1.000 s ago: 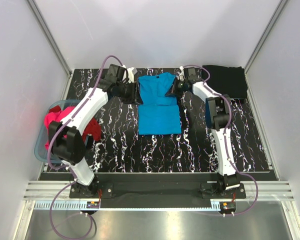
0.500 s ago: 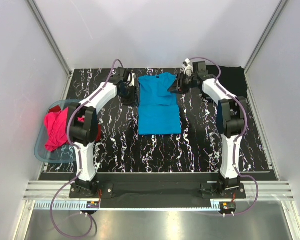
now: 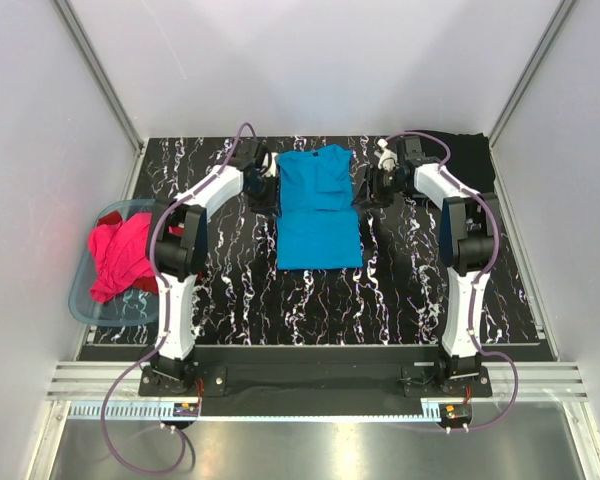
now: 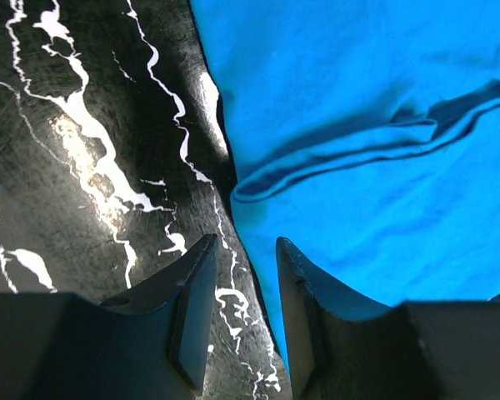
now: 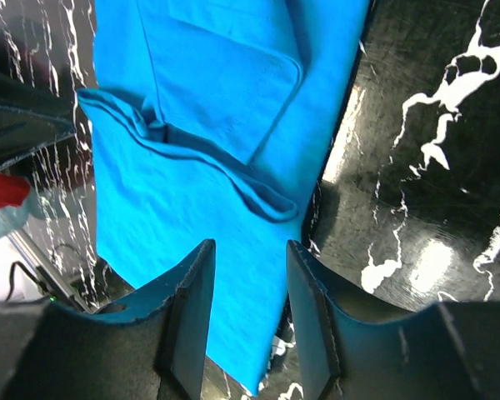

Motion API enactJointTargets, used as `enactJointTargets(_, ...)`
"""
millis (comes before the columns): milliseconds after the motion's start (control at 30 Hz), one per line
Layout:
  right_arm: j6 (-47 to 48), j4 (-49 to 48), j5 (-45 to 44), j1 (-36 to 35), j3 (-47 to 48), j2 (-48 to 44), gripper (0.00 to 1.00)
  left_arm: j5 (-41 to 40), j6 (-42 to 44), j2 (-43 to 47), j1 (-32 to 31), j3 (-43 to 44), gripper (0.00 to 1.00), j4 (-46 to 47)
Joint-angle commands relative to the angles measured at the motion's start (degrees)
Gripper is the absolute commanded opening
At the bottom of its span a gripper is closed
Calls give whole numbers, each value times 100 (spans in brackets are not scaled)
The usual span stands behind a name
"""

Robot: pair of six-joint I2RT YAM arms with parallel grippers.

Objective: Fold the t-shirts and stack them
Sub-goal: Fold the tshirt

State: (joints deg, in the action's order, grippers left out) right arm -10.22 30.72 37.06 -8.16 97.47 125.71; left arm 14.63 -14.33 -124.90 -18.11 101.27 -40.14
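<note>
Blue t-shirt (image 3: 318,215) flat at the far middle of the table (image 3: 410,280), sides folded in.
We note a plastic tub (image 3: 80,300) at the left edge holding pink and red shirts (image 3: 115,255), and a black shirt (image 3: 460,162) at far right. The left gripper (image 4: 243,250) and right gripper (image 5: 250,250) stand at the blue shirt's side edges, jaws parted, holding nothing.

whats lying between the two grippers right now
The blue t-shirt fills the stretch between the left gripper and the right gripper, as the top view shows.
</note>
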Motion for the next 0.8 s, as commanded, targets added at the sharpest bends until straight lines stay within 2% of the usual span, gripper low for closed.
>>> enactJointTargets(0, 380, 162, 196, -19, 105, 59, 46, 119, 114, -8, -8, 147, 39, 296)
enactJointTargets(333, 618, 162, 557, -19, 70, 287, 46, 92, 158, -78, -8, 103, 39, 384)
enactJointTargets(767, 670, 145, 399, -19, 246, 454, 43, 312, 264, -254, -8, 244, 38, 498)
